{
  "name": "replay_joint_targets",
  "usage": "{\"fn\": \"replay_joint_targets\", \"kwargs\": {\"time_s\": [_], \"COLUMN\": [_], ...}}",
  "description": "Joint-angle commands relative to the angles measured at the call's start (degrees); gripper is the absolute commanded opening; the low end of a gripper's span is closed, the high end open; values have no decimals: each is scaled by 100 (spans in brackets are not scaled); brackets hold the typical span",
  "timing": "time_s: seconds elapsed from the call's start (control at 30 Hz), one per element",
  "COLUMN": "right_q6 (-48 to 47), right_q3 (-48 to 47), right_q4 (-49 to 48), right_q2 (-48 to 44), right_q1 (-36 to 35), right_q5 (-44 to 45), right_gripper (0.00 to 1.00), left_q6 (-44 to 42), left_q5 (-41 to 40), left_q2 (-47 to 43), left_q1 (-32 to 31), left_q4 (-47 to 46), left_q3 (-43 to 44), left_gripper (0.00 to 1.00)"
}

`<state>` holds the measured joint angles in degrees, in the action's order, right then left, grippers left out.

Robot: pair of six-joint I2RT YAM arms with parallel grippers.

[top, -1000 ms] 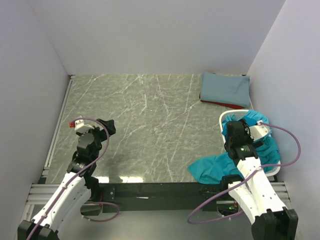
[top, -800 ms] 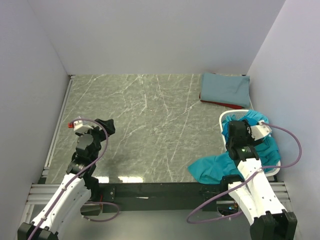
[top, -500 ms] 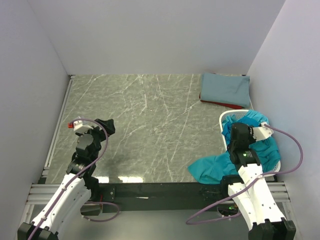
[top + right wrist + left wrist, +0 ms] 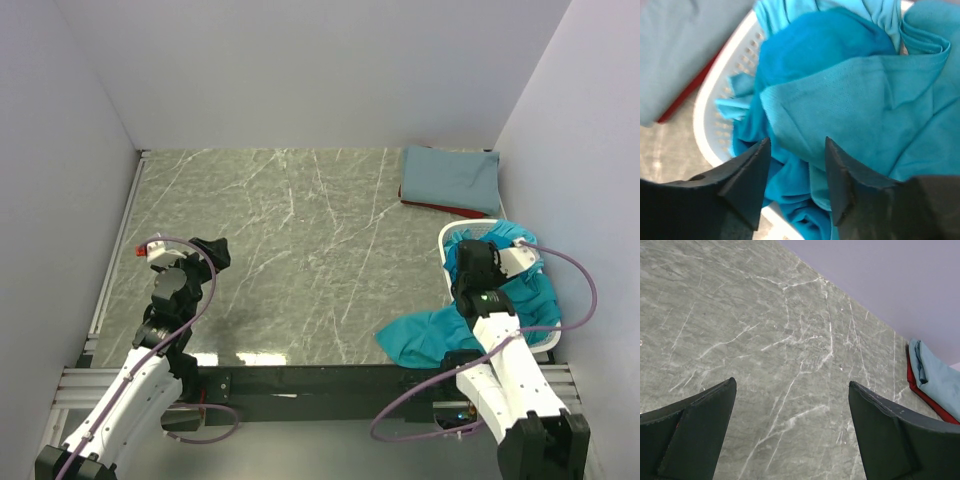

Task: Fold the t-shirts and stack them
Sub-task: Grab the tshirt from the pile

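The right gripper hangs with its fingers spread just above the teal t-shirts heaped in the white basket, pinching nothing. The layers overlap (one shirt trails over the rim onto the table), so closing here may catch two shirts or drag the basket along. The left gripper, spread wide, hovers over the table, too far off to steady anything

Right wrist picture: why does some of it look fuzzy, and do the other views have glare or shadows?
Right wrist view: teal t-shirts fairly sharp; the right tool's fingers and the folded grey-blue t-shirt blurred. Top external view: pale glare on the marble table at its front edge, soft shadow by the left arm. Left wrist view: marble veins crisp, left tool's fingers soft-edged.
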<state>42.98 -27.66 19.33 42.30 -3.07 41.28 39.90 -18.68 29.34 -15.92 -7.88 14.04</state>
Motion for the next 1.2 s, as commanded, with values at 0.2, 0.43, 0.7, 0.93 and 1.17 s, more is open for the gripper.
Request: {"fn": "replay_joint_targets", "kwargs": {"time_s": [0.2, 0.43, 0.7, 0.93, 1.17], "right_q6": [-9, -264, -844, -1082, -1028], "right_q3": [-205, -344, -1100, -1751, -1725], "right_q4": [-166, 25, 80, 237, -184], "right_q2": [595, 245, -1565, -1287, -1198], "right_q1": [281, 492, 474, 474, 457], "right_q5": [-137, -296, -1138, -1465, -1931], "right_gripper": [53, 0, 0, 0, 0], "left_q6": [35, 44, 44, 44, 44], "left_q5": [83, 48, 57, 101, 119], "left_q2": [-95, -148, -218, -210, -254], "left_q1": [28, 28, 28, 28, 28], "left_q4": [-117, -91, -38, -38, -3], "left_q3": [64, 63, 72, 64, 72], "left_gripper": [99, 99, 99, 100, 99]}}
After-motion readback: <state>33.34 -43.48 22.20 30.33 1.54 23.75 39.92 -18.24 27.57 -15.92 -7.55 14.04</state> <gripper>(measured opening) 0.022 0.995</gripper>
